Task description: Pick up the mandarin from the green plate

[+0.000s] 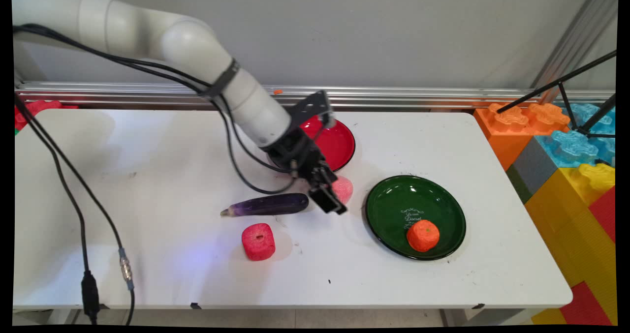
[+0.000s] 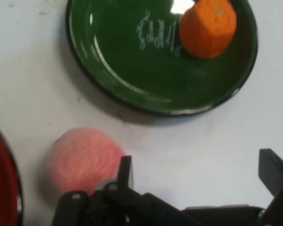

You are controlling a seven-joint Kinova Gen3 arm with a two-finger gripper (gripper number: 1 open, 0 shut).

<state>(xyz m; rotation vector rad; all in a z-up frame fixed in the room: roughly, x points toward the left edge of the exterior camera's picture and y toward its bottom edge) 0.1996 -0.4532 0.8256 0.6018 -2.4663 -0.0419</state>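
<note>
My black gripper (image 1: 330, 202) hangs low over the white table, open, with nothing between its fingers (image 2: 126, 170). A pink peach-like toy (image 1: 344, 189) lies just beside it, outside the left finger in the hand view (image 2: 82, 159). A purple eggplant (image 1: 268, 204) lies on the gripper's other side, on the table. Below the eggplant stands a red apple-like toy (image 1: 258, 241). To the right is a green plate (image 1: 393, 205) with an orange toy fruit (image 1: 423, 235) on it; the hand view shows the plate (image 2: 122, 61) and the fruit (image 2: 208, 27) too.
A red plate (image 1: 339, 143) sits behind the gripper, partly hidden by the arm; its rim (image 2: 9, 188) shows in the hand view. Large coloured building blocks (image 1: 566, 170) and a black tripod (image 1: 571, 102) stand at the table's right end. Black cables (image 1: 88, 234) hang at the left.
</note>
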